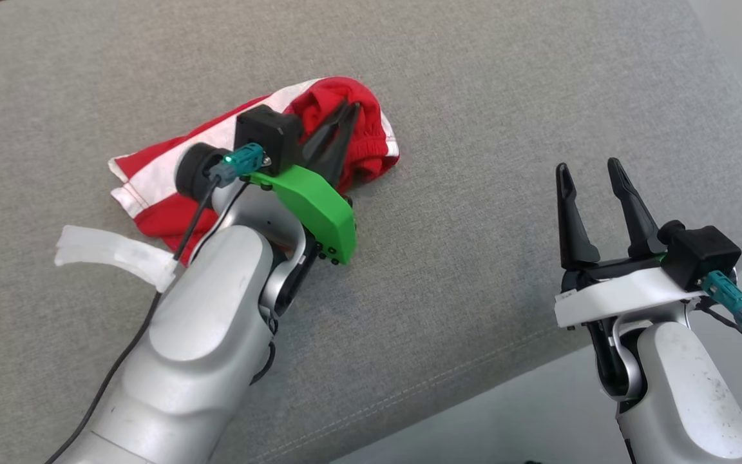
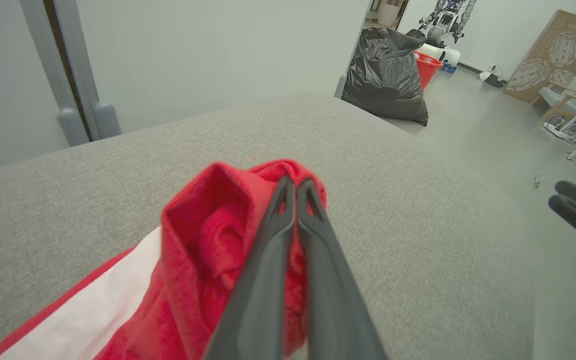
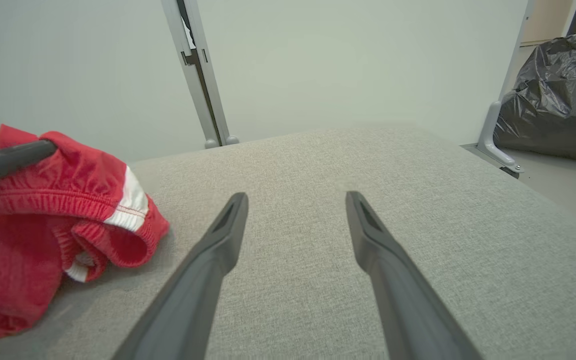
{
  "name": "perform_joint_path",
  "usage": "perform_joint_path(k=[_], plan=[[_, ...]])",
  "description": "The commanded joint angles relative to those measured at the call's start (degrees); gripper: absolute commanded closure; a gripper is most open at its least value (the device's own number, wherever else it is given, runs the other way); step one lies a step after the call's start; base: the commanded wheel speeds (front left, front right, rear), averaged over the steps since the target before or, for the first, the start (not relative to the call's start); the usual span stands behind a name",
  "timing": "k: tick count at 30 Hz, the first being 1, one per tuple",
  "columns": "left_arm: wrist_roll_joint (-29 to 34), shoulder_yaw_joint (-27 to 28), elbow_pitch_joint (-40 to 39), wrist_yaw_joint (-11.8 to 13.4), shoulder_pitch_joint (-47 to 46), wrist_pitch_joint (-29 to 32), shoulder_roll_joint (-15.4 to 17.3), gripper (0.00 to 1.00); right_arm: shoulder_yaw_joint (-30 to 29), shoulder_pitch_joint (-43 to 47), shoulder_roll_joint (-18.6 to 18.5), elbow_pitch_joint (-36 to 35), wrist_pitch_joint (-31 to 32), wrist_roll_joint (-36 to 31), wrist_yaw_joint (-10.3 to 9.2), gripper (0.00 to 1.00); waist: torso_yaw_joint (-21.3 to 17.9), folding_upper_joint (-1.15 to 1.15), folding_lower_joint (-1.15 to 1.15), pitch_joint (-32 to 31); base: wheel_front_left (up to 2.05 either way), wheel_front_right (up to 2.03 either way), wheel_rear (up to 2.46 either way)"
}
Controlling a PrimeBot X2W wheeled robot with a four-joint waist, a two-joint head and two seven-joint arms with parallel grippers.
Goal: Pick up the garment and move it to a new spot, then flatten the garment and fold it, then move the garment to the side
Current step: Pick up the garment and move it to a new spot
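The garment point(image 1: 152, 171) is a red piece with white stripes, bunched on the grey cushion point(image 1: 474, 84). My left gripper point(image 1: 347, 108) is shut on a red fold at the garment's right end. In the left wrist view the closed fingertips point(image 2: 295, 182) pinch the top of the red cloth point(image 2: 203, 240). In the right wrist view that fold point(image 3: 68, 190) is held raised by a left finger point(image 3: 8, 159), while the rest lies on the cushion. My right gripper point(image 1: 590, 169) stands open and holds nothing, to the right of the garment near the cushion's edge; its own view point(image 3: 295, 197) shows bare fabric between the fingers.
The cushion's front edge point(image 1: 506, 380) runs diagonally at the lower right, with floor beyond it. A black bin bag point(image 2: 385, 75) and a red basket point(image 2: 425, 67) stand on the floor past the far corner. A grey post point(image 3: 198, 70) rises at the wall behind.
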Motion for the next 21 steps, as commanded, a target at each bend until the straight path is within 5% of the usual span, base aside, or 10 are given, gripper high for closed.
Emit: perform_joint_path(k=[1, 2, 3, 14, 21], plan=[[-0.4, -0.3, 0.8, -0.6, -0.8, 0.1, 0.0, 1.00, -0.1, -0.6, 0.0, -0.2, -0.2, 0.4, 0.00, 0.00, -1.4, -0.01, 0.00, 1.9, 0.00, 0.00, 0.00], [-0.9, -0.7, 1.5, -0.9, -0.8, 0.2, -0.2, 0.67, -0.2, -0.6, 0.0, -0.1, -0.2, 0.4, 0.00, 0.00, -1.1, -0.01, 0.00, 2.0, 0.00, 0.00, 0.00], [-1.0, -1.5, 1.9, -1.2, -0.9, 0.2, -0.5, 0.00, -0.3, -0.7, 0.0, 0.0, -0.2, 0.4, 0.00, 0.00, -0.7, -0.01, 0.00, 2.1, 0.00, 0.00, 0.00], [-0.4, -4.3, -4.8, -0.7, 4.2, -5.6, 0.6, 0.00, -0.9, -0.8, -0.1, 0.5, -0.2, -1.5, 0.00, 0.00, 6.9, -0.01, 0.00, -0.3, 0.00, 0.00, 0.00], [-0.4, 0.4, -12.6, 6.0, 10.8, -8.6, 5.4, 0.00, -1.4, 0.0, -0.1, 0.9, -0.2, -2.3, 0.00, 0.00, 11.3, -0.01, 0.00, -2.5, 0.00, 0.00, 0.00]])
